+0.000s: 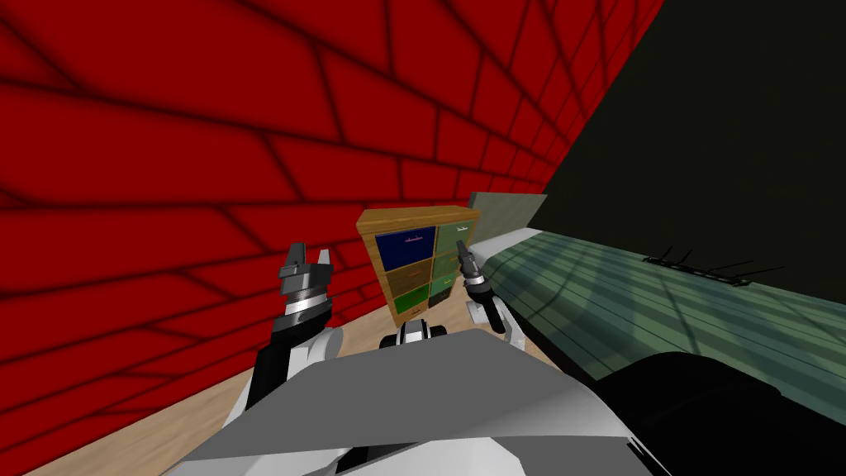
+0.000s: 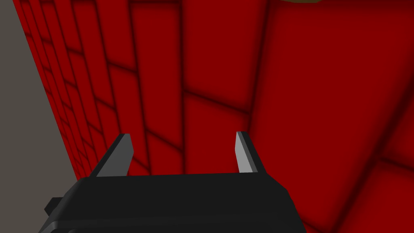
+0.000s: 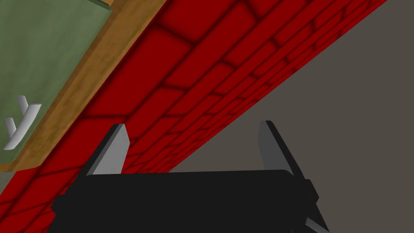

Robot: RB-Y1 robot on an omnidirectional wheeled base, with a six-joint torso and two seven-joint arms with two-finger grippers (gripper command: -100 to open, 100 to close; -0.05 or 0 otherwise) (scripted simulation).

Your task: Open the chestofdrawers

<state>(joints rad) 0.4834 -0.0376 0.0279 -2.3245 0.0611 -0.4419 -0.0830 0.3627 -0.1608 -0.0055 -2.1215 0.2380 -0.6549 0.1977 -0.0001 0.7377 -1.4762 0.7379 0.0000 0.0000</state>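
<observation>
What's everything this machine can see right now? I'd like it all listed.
brick wall: one, red, on the robot's left, running ahead.
chest of drawers: one, wooden frame with blue, green and brown drawer fronts, against the wall ahead.
drawer handles: several, a white one on a green drawer front, a pink one on the blue front, others lower down.
floor: light wood, along the wall's foot.
striped surface: one, green, on the robot's right; cannot tell what it is.
black area: one, above the striped surface.
left tool: one, fingers open, pointing at the wall.
right tool: one, fingers open, near the chest's green drawers, handle beside it, not between the fingers.
</observation>
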